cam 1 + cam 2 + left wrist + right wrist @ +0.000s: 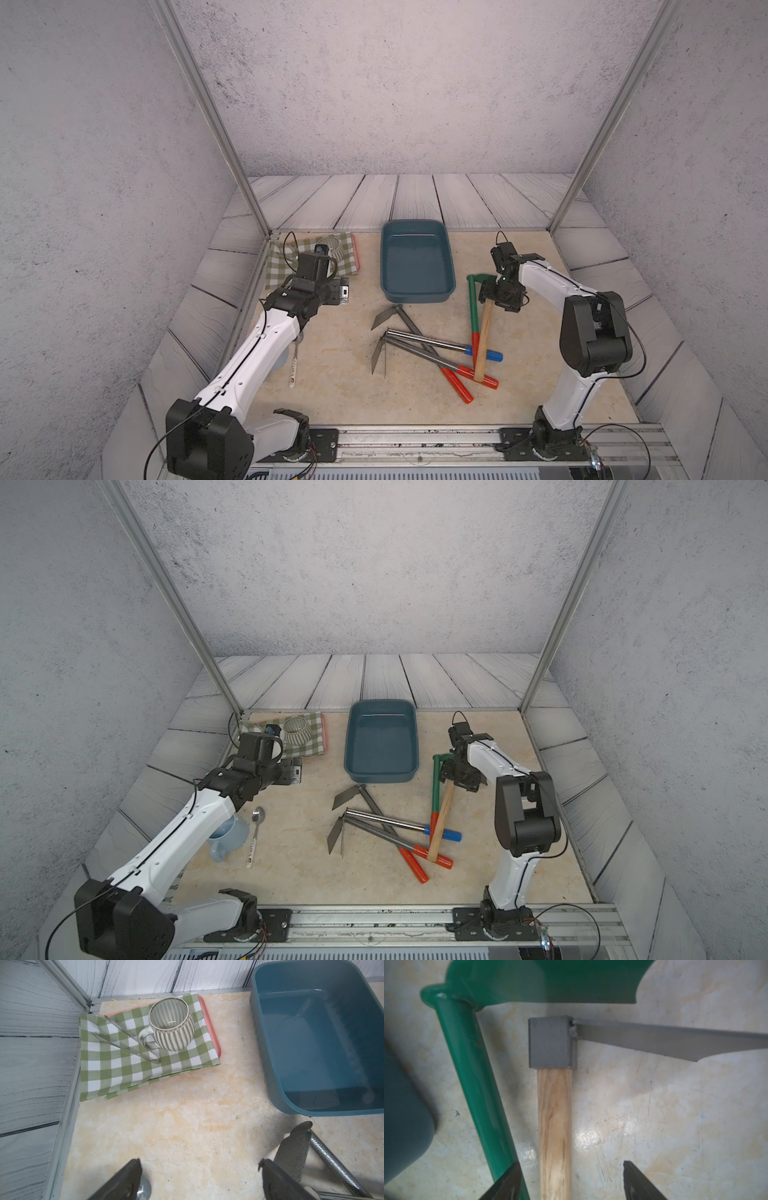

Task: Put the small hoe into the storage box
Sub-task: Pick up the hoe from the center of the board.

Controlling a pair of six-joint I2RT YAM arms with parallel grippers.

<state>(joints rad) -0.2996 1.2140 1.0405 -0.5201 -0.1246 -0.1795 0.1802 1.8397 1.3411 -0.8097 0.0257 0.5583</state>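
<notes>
Right wrist view: right hand (570,1164) open, fingers (508,1184) astride the small hoe (555,1115) handle, not touching.
Location: on the desk (332,395), outside the storage box (415,297), beside green hoe (472,307).
Other arm: left hand (199,1162) open, empty.

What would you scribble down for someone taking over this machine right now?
Right gripper: open, jaws either side of the wooden-handled hoe, just below its head; no grip yet.
Left gripper: open, empty, off to the side.
The hoe lies on the table, right of the box, beside the green hoe.
The box is empty, so nothing is done.
Left to do: close, lift, place it in the box.
</notes>
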